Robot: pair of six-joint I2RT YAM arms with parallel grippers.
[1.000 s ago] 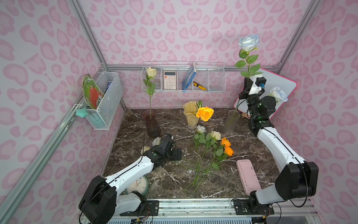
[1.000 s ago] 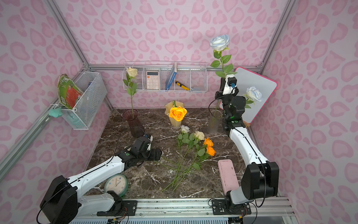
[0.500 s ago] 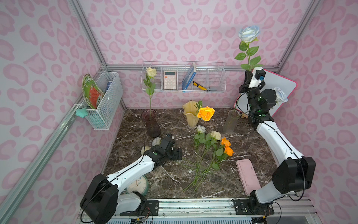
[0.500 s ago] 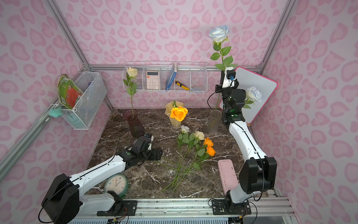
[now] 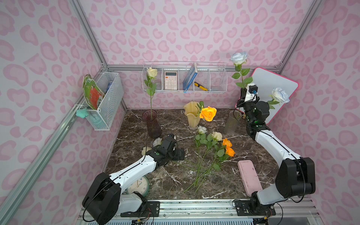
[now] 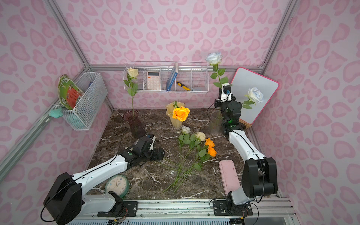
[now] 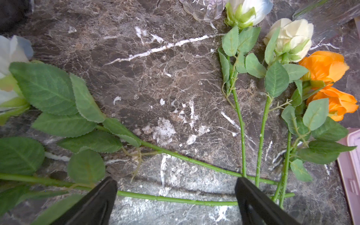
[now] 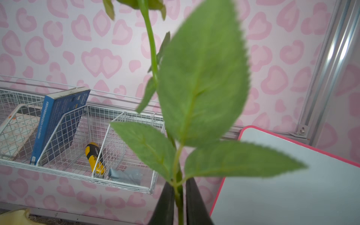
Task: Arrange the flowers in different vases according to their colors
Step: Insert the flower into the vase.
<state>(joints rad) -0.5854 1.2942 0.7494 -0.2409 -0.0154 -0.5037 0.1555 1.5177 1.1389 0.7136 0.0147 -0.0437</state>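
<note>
Roses (image 7: 290,37): serrated leaves on veined marble tabletop (image 7: 155,81).

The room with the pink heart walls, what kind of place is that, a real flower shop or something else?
Probably a staged robot test booth, not a shop. Pink heart-print panels sit in an aluminium frame, two robot arms are bolted to a rail at the front, and props like a calculator fill wire baskets.

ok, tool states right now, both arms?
Left tool: open, empty.
Right tool: jaws close around blue rose stem; grip cannot be told.
</note>
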